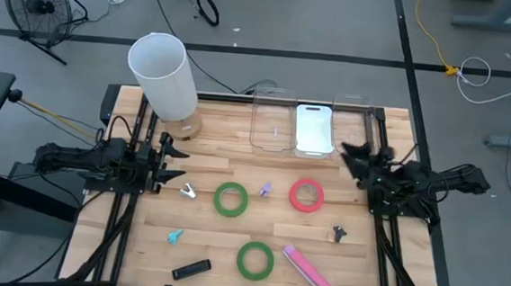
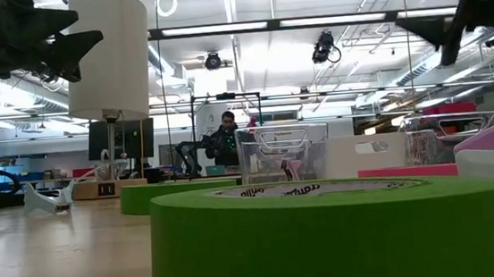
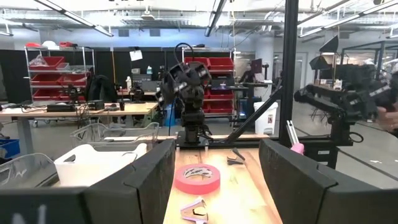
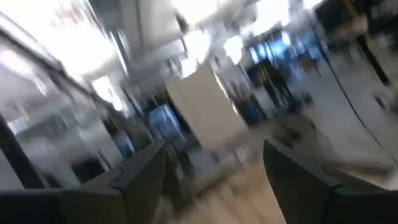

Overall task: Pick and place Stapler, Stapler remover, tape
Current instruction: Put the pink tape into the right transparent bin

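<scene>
Two green tape rolls point(image 1: 231, 199) point(image 1: 255, 259) and a red tape roll point(image 1: 306, 194) lie flat on the wooden table. A pink stapler point(image 1: 305, 266) lies near the front edge, with a black stapler point(image 1: 192, 269) to its left. Small stapler removers lie scattered on the table: a silver one point(image 1: 187, 190), a purple one point(image 1: 266, 190), a teal one point(image 1: 175, 236) and a dark one point(image 1: 338, 233). My left gripper point(image 1: 178, 156) stands open above the table's left side, pointing across it. My right gripper point(image 1: 349, 159) stands open above the right side. Neither has anything between its fingers.
Two clear bins point(image 1: 273, 119) point(image 1: 352, 114) and a white tray point(image 1: 313, 129) stand along the far edge. A tall white lamp shade point(image 1: 163, 73) on a wooden base stands at the far left. The right wrist view is blurred. A person shows in the room behind.
</scene>
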Controlling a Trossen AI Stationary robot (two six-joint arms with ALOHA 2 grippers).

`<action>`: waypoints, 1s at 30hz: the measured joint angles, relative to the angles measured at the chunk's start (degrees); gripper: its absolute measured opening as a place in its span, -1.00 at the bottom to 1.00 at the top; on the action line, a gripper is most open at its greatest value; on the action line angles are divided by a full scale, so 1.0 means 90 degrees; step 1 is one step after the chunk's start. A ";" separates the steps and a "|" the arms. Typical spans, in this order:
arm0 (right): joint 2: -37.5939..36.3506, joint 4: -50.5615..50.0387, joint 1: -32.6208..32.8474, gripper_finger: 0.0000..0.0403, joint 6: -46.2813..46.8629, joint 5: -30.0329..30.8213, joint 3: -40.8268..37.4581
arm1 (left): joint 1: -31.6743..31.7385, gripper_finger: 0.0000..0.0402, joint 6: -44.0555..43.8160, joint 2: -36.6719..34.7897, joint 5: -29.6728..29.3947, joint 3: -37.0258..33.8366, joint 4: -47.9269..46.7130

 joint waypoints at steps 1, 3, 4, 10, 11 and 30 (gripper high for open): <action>0.0362 -0.0238 0.0000 0.32 0.0118 0.0084 0.0159 | 0.0000 0.18 0.0000 0.0000 -0.0008 0.0001 -0.0002; 0.1258 -0.0669 -0.0005 0.30 0.0079 0.0446 0.0672 | 0.0000 0.18 0.0002 0.0000 -0.0021 0.0001 -0.0002; 0.1744 -0.0801 -0.0013 0.28 -0.0146 0.0586 0.0977 | 0.0000 0.18 0.0002 0.0000 -0.0023 0.0000 -0.0002; 0.4245 -0.1677 -0.0012 0.21 -0.1453 0.1285 0.2669 | 0.0000 0.18 -0.0007 0.0000 -0.0049 0.0000 -0.0006; 0.4569 -0.1999 -0.0012 0.20 -0.1317 0.1214 0.2870 | 0.0000 0.18 -0.0010 0.0000 -0.0049 -0.0002 -0.0005; 0.6148 -0.3315 0.0664 0.16 0.0519 -0.1020 0.3369 | 0.0000 0.18 -0.0007 0.0002 -0.0045 0.0000 -0.0015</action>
